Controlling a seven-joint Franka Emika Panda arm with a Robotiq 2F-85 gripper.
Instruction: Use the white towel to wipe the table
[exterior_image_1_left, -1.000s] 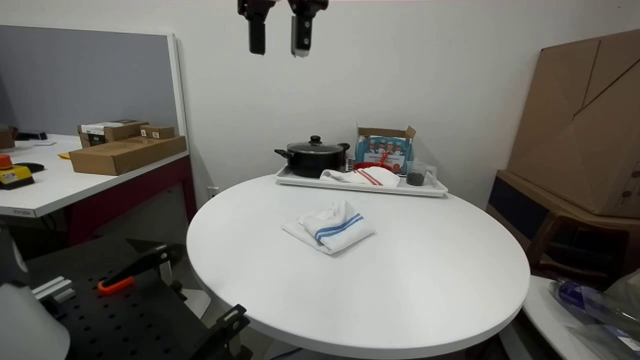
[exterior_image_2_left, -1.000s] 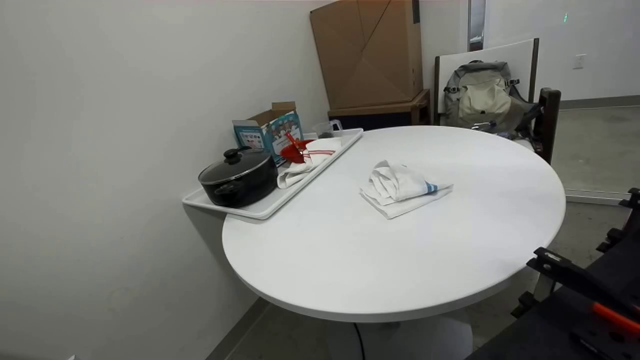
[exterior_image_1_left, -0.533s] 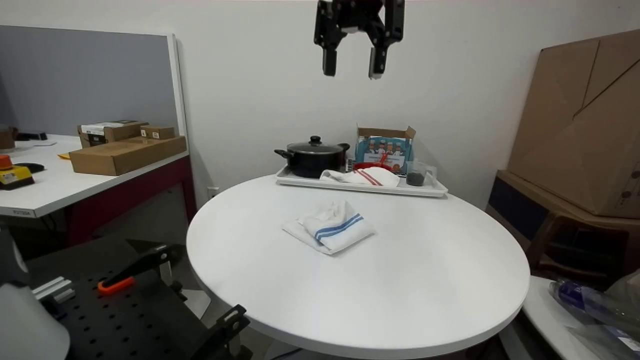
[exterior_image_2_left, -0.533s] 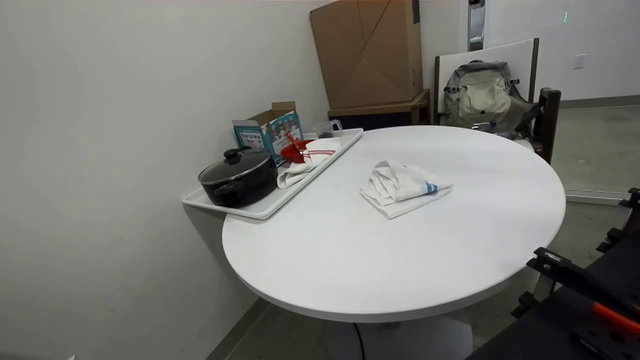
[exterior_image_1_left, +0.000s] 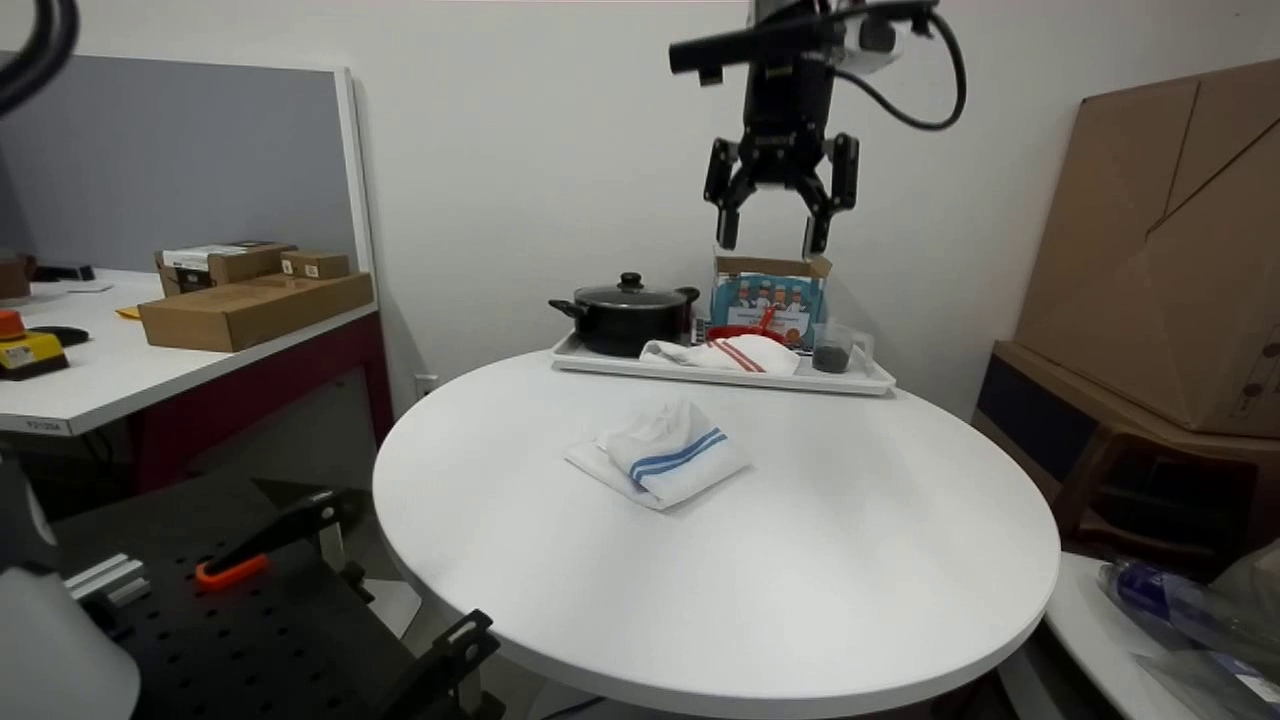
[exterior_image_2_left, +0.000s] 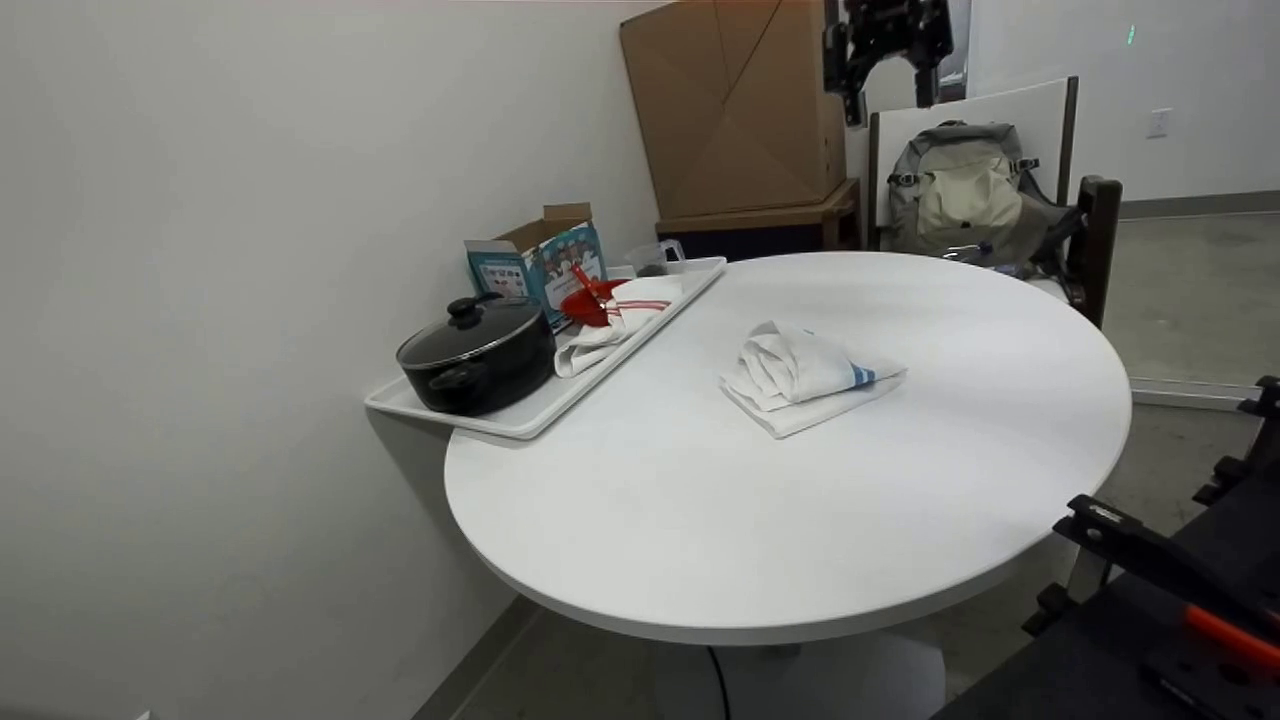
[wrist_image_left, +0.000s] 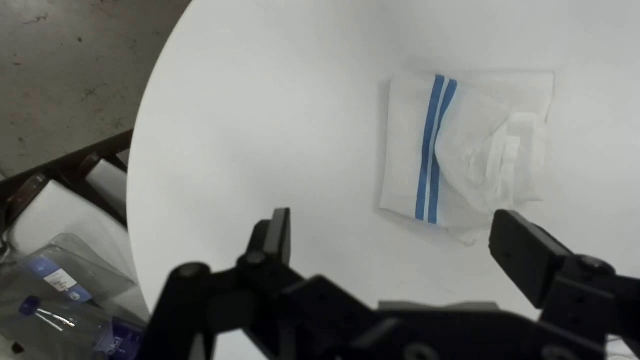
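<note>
Wrist view, towel (wrist_image_left: 465, 160) on wht tbl (wrist_image_left: 280, 125), flr (wrist_image_left: 75, 75)

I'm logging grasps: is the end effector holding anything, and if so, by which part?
Nothing: the end effector hangs open, and the white towel lies on the table.

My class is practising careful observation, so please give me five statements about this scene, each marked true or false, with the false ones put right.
1. The gripper is open. True.
2. The blue-striped towel lies on the round table. True.
3. The blue-striped towel is spread out flat in a single layer. False: it is folded, with part of it bunched up.
4. The black pot and the red-striped towel share the white tray. True.
5. The black pot stands uncovered. False: its lid is on.
</note>
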